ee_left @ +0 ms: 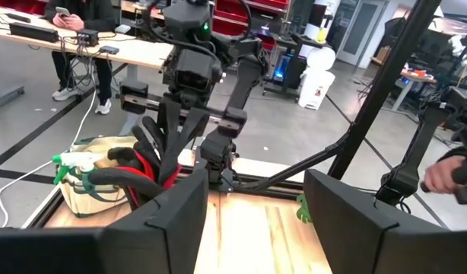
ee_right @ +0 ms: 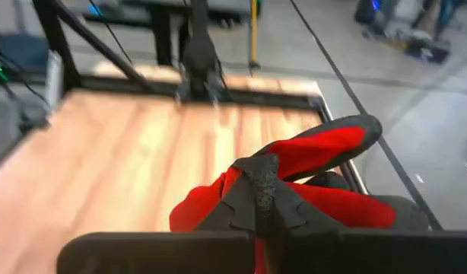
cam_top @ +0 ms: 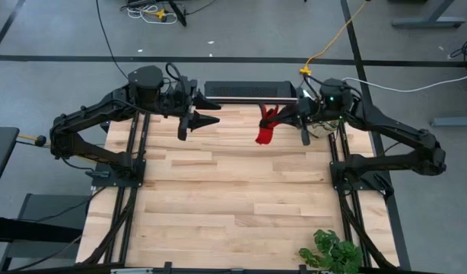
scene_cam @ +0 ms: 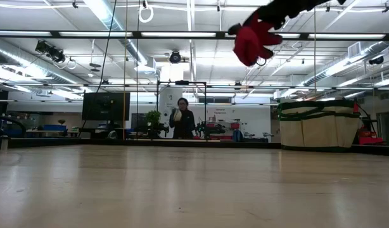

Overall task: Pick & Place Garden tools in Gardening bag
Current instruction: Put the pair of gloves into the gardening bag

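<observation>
1. Red-and-black glove [ee_right: 294,190], nearest the right wrist camera, is pinched between the right gripper [ee_right: 264,205] fingers, which are clenched on its fabric; the loose red parts bulge to either side of the grip.
2. High view: the right gripper [cam_top: 273,118] holds the glove [cam_top: 265,131] above the far edge of the wooden counter [cam_top: 233,205], near its middle; the glove hangs down from the fingers, clear of the wood.
3. Low view: the glove [scene_cam: 253,39] is suspended high in the air, well apart from the counter [scene_cam: 194,190] surface.
4. Gardening bag [scene_cam: 316,126]: a beige fabric bag with a dark green rim, standing upright at the counter's far right corner in the low view. In the left wrist view the bag [ee_left: 85,190] sits below the right arm, with a green spray bottle [ee_left: 72,161] showing at its rim.
5. Left gripper [cam_top: 194,120] hovers over the far left part of the counter, fingers [ee_left: 347,221] released and spread wide, grasping nothing.
6. Leafy green plant [cam_top: 334,253] stands at the counter's near right edge, well apart from both arms.
7. Background: a person [scene_cam: 182,121] stands in the room beyond the counter.
</observation>
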Tool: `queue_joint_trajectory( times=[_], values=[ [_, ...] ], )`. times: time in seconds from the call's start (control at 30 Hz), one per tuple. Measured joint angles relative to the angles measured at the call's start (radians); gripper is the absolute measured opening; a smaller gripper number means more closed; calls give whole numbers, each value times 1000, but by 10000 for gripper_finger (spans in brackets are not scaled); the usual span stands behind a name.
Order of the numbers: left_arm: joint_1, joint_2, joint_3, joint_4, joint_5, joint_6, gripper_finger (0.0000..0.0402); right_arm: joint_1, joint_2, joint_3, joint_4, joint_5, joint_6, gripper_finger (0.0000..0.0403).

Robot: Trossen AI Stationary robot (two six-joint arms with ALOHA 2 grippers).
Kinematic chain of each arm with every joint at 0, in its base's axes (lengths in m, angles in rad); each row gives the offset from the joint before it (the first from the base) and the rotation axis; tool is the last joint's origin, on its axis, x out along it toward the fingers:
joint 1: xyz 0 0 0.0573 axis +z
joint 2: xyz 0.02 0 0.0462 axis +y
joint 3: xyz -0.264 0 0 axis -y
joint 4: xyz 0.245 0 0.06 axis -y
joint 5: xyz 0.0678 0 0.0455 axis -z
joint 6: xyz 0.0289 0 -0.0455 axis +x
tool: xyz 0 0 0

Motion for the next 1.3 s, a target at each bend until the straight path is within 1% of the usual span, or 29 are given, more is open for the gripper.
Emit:
queue_joint_trajectory(
  times=[0.13, 0.27, 0.43, 0.63, 0.77, 0.9, 1.03, 1.3],
  values=[
    [0, 0, 0, 0, 0, 0, 222, -11, -32, 0, -124, 81, -67, 3],
    [0, 0, 0, -1, -1, 1, 222, -12, -50, 0, -222, 135, -112, 3],
    [0, 0, 0, -2, -3, 1, 222, -12, -58, 0, -318, 138, -138, 3],
    [0, 0, 0, -2, -19, 0, 222, -12, -58, 3, -359, 144, -138, 3],
    [0, 0, 0, -2, -22, 0, 222, -23, -58, 45, -433, 237, -153, 3],
    [0, 0, -1, -2, -22, 0, 222, -45, -58, 111, -544, 321, -171, 3],
    [0, 0, -1, -2, -22, 0, 222, -66, -57, 185, -660, 428, -191, 3],
    [0, 0, -1, -3, -22, -2, 222, -100, -58, 302, -785, 580, -206, 3]
  ],
)
